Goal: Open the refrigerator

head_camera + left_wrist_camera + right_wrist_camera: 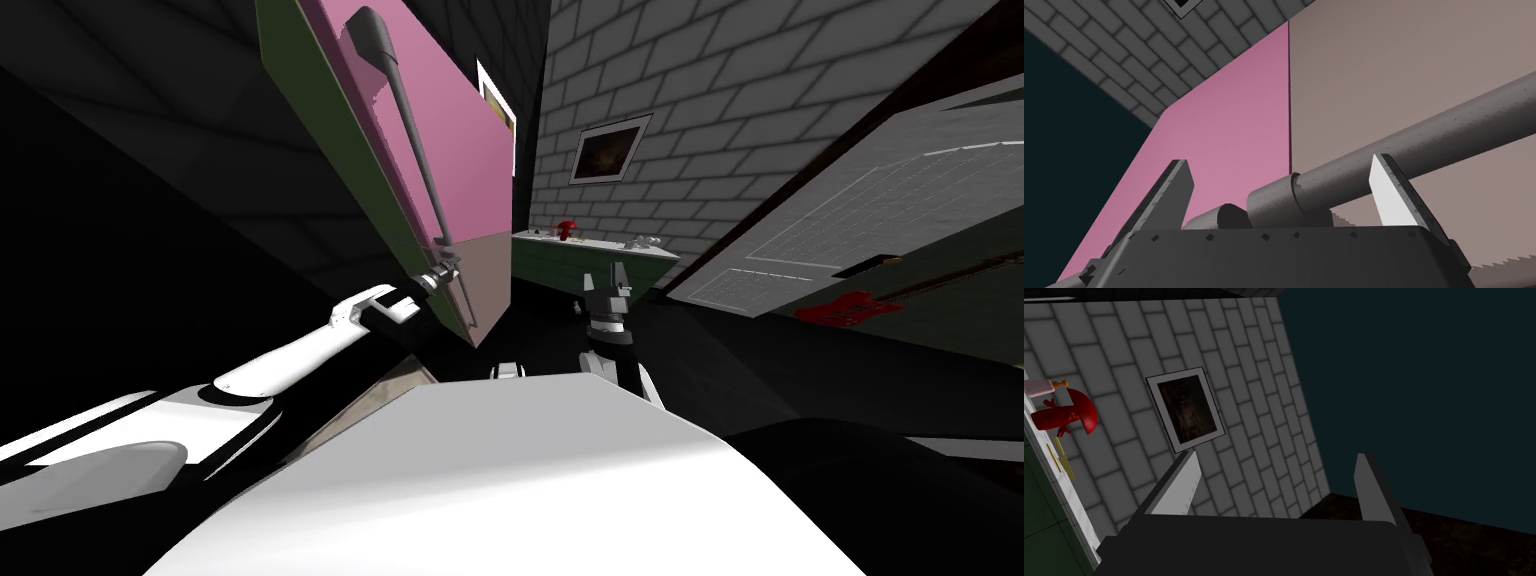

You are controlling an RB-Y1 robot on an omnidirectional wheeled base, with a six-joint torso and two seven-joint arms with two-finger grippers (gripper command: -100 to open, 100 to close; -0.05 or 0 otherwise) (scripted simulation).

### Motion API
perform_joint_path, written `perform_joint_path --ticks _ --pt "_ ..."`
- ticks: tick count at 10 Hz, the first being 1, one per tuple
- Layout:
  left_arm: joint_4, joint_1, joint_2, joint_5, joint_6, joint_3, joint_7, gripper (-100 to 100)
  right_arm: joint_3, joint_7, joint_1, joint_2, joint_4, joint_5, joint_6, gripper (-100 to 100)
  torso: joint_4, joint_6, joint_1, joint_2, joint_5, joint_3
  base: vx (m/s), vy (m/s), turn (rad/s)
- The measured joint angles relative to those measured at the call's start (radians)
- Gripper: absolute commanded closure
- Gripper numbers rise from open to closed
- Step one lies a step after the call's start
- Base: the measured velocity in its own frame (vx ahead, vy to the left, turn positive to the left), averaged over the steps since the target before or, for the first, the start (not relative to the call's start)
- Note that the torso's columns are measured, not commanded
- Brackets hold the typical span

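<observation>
1. Count, task item: one refrigerator [455,150], close in front of you on your left, with the brick wall [700,100] on its right.
2. Front faces: two. The upper pink panel [470,170] and the lower brownish panel [1414,60] are both flat and matte, and a thin dark seam divides them. One dark green edge [330,130] runs down the side nearer your left arm.
3. Handles: two dark grey round bars. The long bar [410,130] runs up the pink panel. The second bar [1424,135] lies along the brownish panel. Their ends sit close together at the seam.
4. Whether the door is off its seal, you cannot tell from these views.
5. Grippers: two, with two blades each.
6. Your left gripper [447,268] is at the seam, right at the ends of the bars. Its fingers [1394,195] are spread and released — the end of the second bar lies in the gap between them. The bright blade crosses in front of that bar, and neither blade is seen pressing it.
7. Your right gripper [606,275] hangs at centre, well apart from the refrigerator. Its blades [1174,488] are likewise spread — nothing is between them.
8. Background: two framed pictures hang on the brick walls. Below one of them stands one green counter [600,265] with a pale top, and one red object [568,229] stands on that top.
</observation>
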Motion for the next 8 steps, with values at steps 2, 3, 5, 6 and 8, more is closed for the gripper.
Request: perform_joint_path --ticks 2,3,5,6,8 --pt "0.019 -0.025 0.056 0.014 0.032 -0.013 0.013 -100 0.000 0.000 0.000 0.000 0.000 0.000 0.000 0 0.001 0.001 0.000 -0.003 -0.001 -0.002 0.014 -0.023 -0.037" --pt "0.036 -0.045 0.076 0.020 0.046 -0.026 0.019 -100 0.000 0.000 0.000 0.000 0.000 0.000 0.000 0 0.000 0.001 0.001 -0.006 0.000 -0.004 0.013 -0.018 -0.036" --pt "0.057 -0.075 0.115 0.030 0.071 -0.035 0.029 -100 0.000 0.000 0.000 0.000 0.000 0.000 0.000 0 -0.002 0.002 0.001 -0.008 0.000 -0.005 0.026 -0.004 -0.026" --pt "0.065 -0.086 0.131 0.033 0.082 -0.037 0.033 -100 0.000 0.000 0.000 0.000 0.000 0.000 0.000 0 -0.002 0.001 0.001 -0.006 0.000 -0.004 0.013 0.000 -0.007" --pt "0.066 -0.087 0.133 0.034 0.084 -0.038 0.033 100 0.000 0.000 0.000 0.000 0.000 0.000 0.000 0 0.000 0.000 0.000 0.001 0.000 0.001 0.003 0.000 -0.003"
